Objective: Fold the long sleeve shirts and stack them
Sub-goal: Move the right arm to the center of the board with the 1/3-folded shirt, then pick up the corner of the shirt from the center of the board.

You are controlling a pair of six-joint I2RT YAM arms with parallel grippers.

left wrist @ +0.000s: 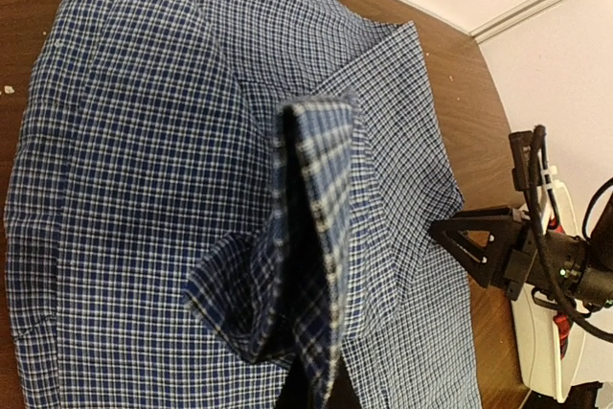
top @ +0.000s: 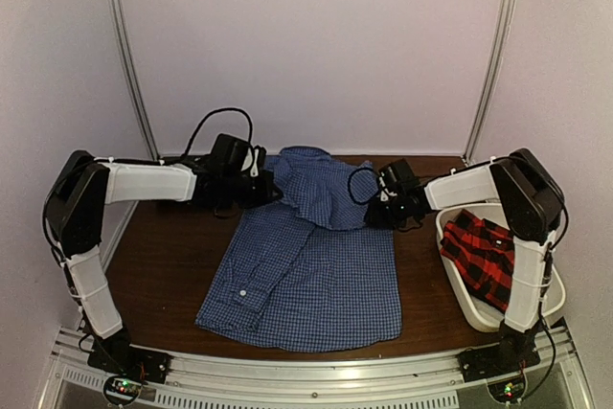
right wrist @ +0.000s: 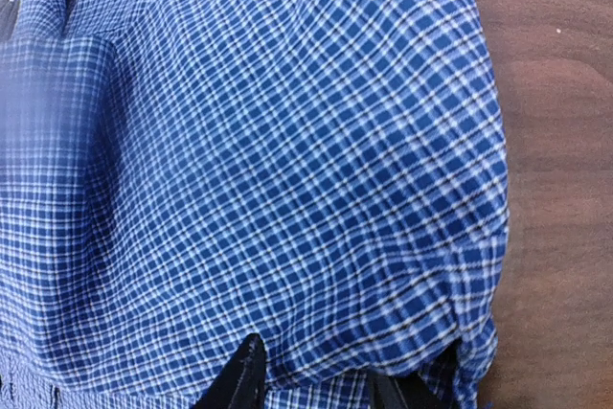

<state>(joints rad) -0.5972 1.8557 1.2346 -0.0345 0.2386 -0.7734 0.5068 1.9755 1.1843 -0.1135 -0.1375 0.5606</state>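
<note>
Right at the lens, a fold of the blue fine-check gingham button-up shirt point(left wrist: 144, 189) runs up into the left hand point(top: 259, 179), which is pressed tight on it. The collar end is lifted off the dark wooden desk point(top: 172, 256); the body lies flat mid-desk. Across, the right hand point(right wrist: 321, 390) is part open at a gathered bunch of shoulder. The danger: uneven travel skews the fold, or that thin left pinch slips. Far right, the red-and-black plaid shirt point(top: 479, 256) sits in the white plastic tub point(top: 465, 304).

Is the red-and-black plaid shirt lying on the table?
No, the red-and-black plaid shirt lies inside the white tub; only the blue gingham shirt is on the table.
</note>
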